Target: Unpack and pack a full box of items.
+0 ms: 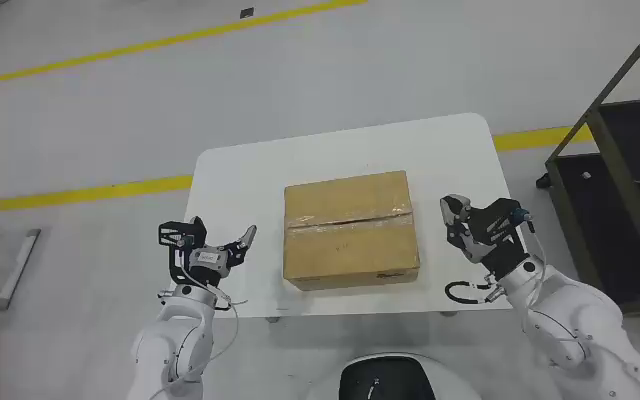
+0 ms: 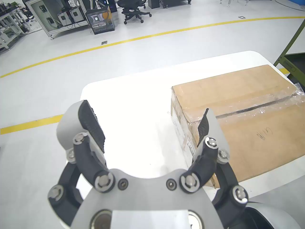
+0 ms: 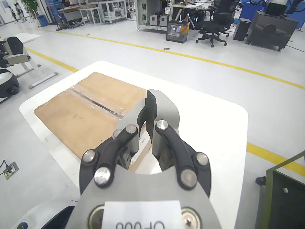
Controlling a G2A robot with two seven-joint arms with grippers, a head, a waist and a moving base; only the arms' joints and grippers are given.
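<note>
cardboard box (image 1: 350,228) is sitting with its flaps closed in the middle of the white table (image 1: 240,175), not yet unpacked. nearest the robot, the left gripper (image 2: 145,110) is hovering off the box's left end, jaws spread wide and holding nothing, probably readying for a flap or an edge. the right gripper (image 3: 149,102) is hanging off the right end, pads pressed together, also empty. farther on, clear tape (image 1: 350,221) is running along the lid seam, keeping it sealed. beyond the table a yellow floor line (image 1: 100,190) is crossing.
</note>
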